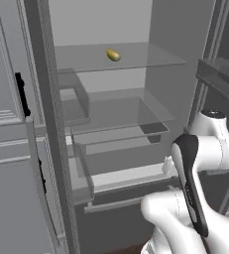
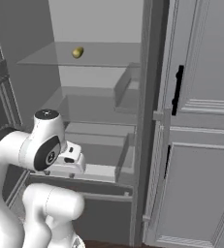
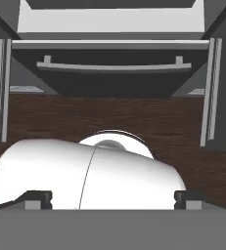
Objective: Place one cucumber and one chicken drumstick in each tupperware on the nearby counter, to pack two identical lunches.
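Fridge (image 1: pixel 136 99) shelves open, jaws wide.

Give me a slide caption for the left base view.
Robot arm faces an open fridge with one yellowish item on its upper shelf.

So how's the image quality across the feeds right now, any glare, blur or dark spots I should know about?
Left base view: flat, even render, no glare or blur; the yellowish item on the glass fridge shelf reads sharp. Right base view: same soft light, the shelf translucent, the left door side darker. Hand view: sharp, with the drawer handle crisp, deep shade under the drawer, and the open gripper low in frame.
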